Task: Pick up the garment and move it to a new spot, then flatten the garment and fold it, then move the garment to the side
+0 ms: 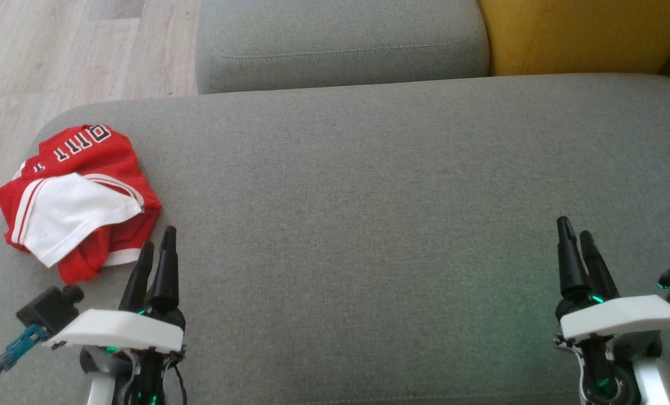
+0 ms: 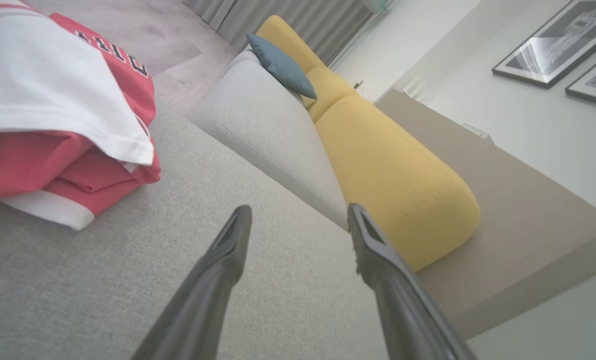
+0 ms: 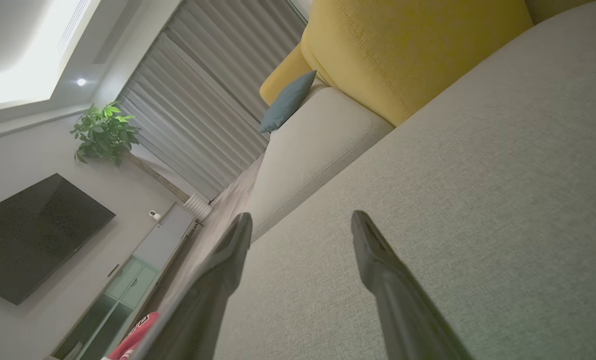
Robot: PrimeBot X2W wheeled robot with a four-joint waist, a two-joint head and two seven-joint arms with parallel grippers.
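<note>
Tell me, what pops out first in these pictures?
The crumpled red and white garment grabs the eye, lying at the left end of the grey sofa seat, just ahead of the open left gripper. The open right gripper hovers far off at the seat's right, and a bright yellow cushion sits behind.

A crumpled red mesh jersey with white trim and a white lining (image 1: 81, 197) lies at the left end of a broad grey fabric sofa seat (image 1: 368, 214), black-and-white letters showing on its far fold. The left gripper (image 1: 158, 237) hangs at the near left, its dark fingers a little apart, their tips just beside the jersey's near right edge and holding nothing. The right gripper (image 1: 574, 226) hangs at the near right over bare fabric, likewise empty. Beyond the seat sit a second grey cushion (image 1: 340, 45) and, to its right, a mustard-yellow cushion (image 1: 582, 34). Pale wooden floor (image 1: 59, 50) shows at the far left.
</note>
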